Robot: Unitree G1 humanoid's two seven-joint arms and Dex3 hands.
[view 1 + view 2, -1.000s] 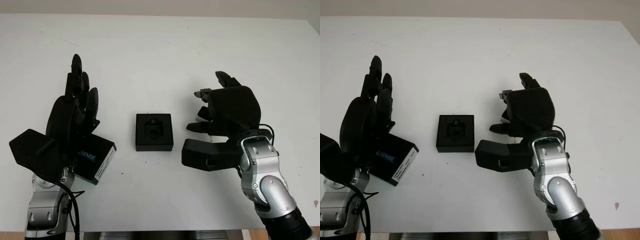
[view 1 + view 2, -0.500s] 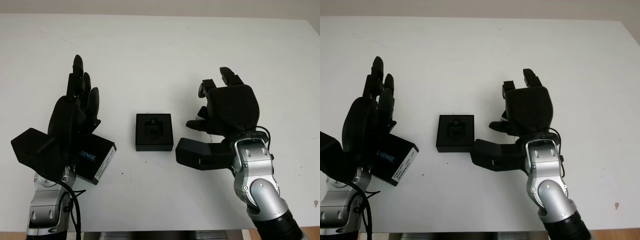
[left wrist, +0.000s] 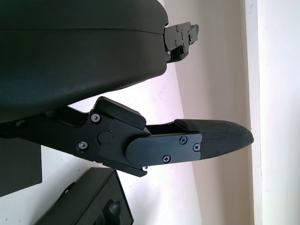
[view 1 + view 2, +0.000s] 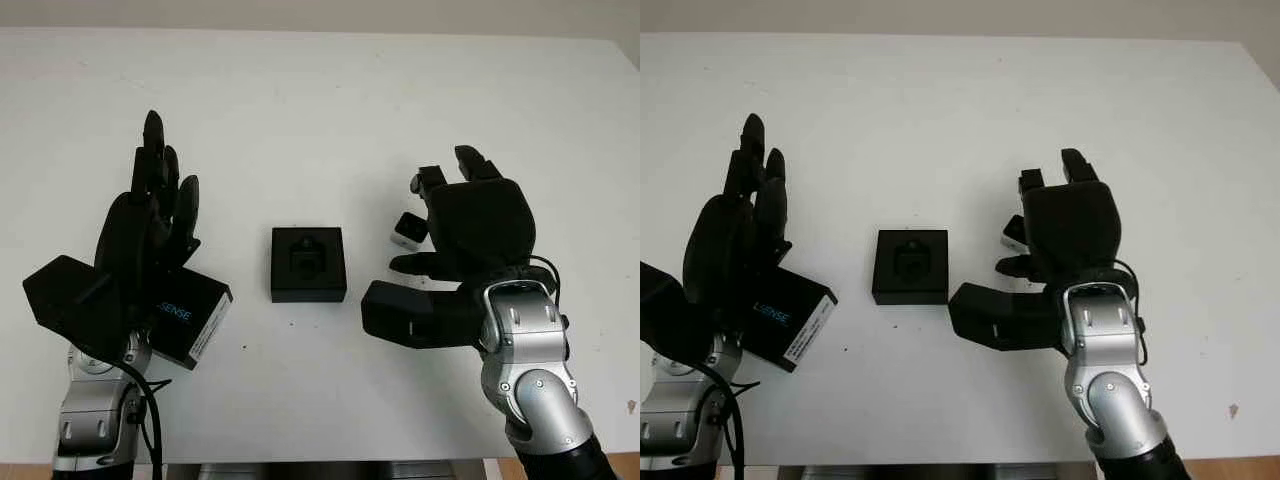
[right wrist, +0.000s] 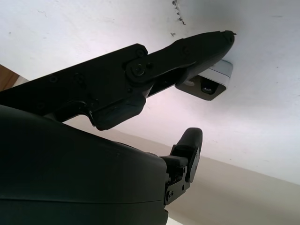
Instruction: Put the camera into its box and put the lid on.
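The black box base [image 4: 308, 264] sits open in the middle of the table, its foam insert facing up. Its lid [image 4: 190, 318], printed "SENSE", lies at the left, partly under my left hand [image 4: 165, 170], which is open above it. The small white camera [image 4: 407, 230] lies on the table right of the box. My right hand [image 4: 425, 215] is open just beside and over it. In the right wrist view one finger [image 5: 187, 61] reaches across the camera [image 5: 212, 80] without closing on it. A corner of the box [image 3: 96, 204] appears in the left wrist view.
The white table [image 4: 320, 110] runs wide behind the hands, and its front edge [image 4: 300, 462] lies close below both arms. A small dark speck [image 4: 632, 406] marks the near right corner.
My right hand has shifted right and slightly nearer, and the white camera now shows on the table beside its fingers. The left hand, lid and box have not moved.
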